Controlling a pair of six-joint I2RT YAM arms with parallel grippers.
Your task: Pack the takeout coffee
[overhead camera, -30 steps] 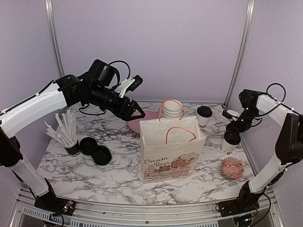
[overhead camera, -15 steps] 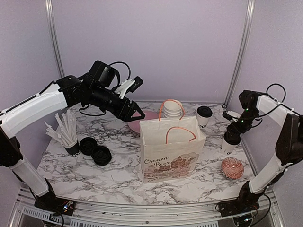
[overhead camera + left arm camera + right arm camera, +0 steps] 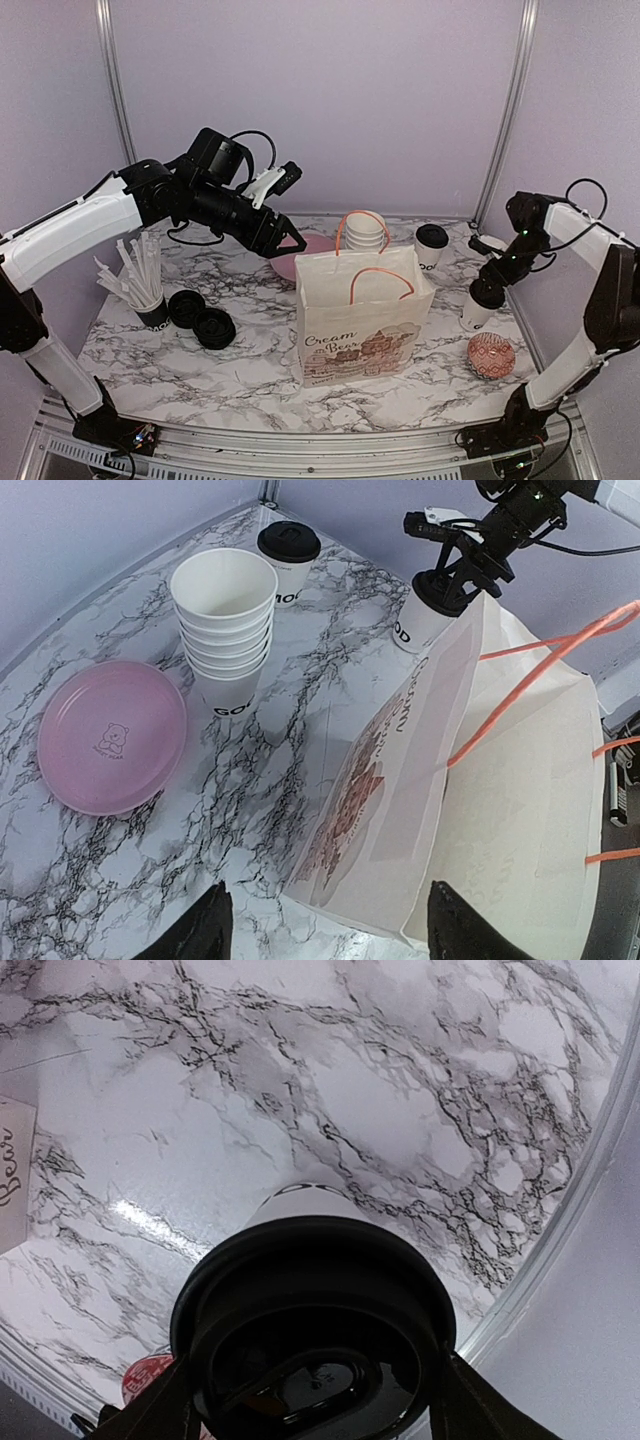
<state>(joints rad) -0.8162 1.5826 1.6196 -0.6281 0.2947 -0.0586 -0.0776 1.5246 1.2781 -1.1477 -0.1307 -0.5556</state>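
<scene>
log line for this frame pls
left tool open, empty, raised beside bag | right tool astride right cup, grip unclear | back cup untouched | neither in bag

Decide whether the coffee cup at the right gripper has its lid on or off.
On: a round black lid covers the top of the white coffee cup in the right wrist and top views.

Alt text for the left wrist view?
White paper bag with orange handles stands at right on a marble table; behind it the right gripper clasps a lidded coffee cup. Stacked empty cups, another lidded cup and a pink plate sit left.
</scene>
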